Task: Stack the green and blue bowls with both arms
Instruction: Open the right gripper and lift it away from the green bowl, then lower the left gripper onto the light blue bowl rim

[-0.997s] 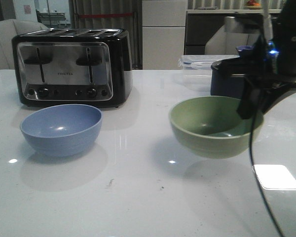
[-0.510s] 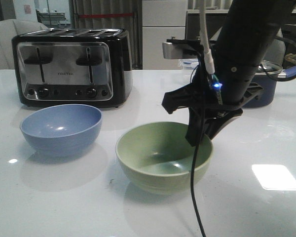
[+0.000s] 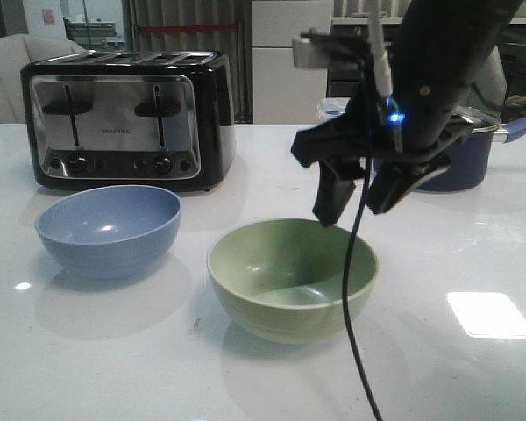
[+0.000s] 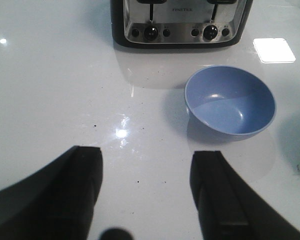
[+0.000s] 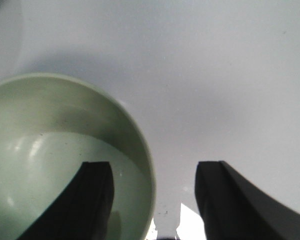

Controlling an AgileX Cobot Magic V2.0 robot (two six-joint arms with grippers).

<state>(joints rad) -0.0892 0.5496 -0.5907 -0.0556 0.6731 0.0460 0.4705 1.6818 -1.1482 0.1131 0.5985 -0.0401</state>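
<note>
While spread, right gripper (image 3: pixel 361 200) hovers above green bowl (image 3: pixel 291 279).

Green bowl (image 5: pixel 55 145): upright on white table (image 5: pixel 215 75), interior pale, glossy highlights on inner floor. Only part of bowl in frame; rest cut off by frame edge.

Right gripper (image 5: pixel 152 195): two dark fingers spread wide, nothing between them but bowl rim and table. One finger (image 5: pixel 92 200) over bowl interior, other finger (image 5: pixel 230 205) over bare table outside bowl. Rim passes between fingers, nearer inner one. Contact with bowl: cannot tell.

Table edges, corners not in frame.
</note>
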